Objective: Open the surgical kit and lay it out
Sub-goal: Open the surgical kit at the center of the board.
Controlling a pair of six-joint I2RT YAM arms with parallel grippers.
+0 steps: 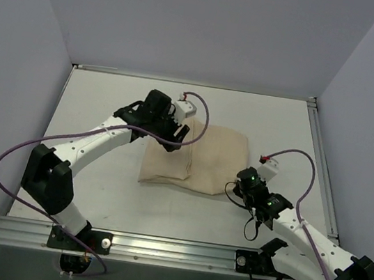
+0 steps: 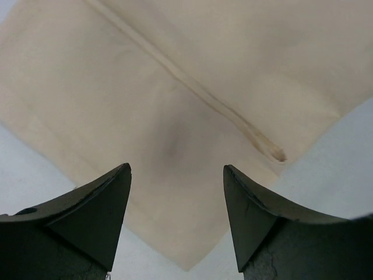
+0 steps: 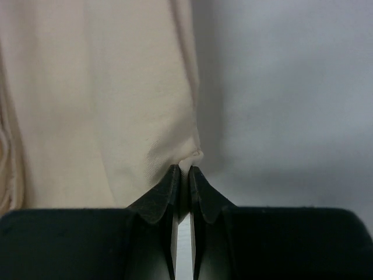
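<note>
While the right gripper point(image 3: 183, 172) pinches its four-o'clock corner and the left gripper point(image 2: 176, 192) hovers spread above, the surgical kit point(image 1: 201, 160), mid-table: soft, light cloth, likely best taken at hems.

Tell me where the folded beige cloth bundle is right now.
In the top view the folded beige cloth bundle lies mid-table between the arms, the open left gripper above its left part, the right gripper pinching its near right corner.
</note>
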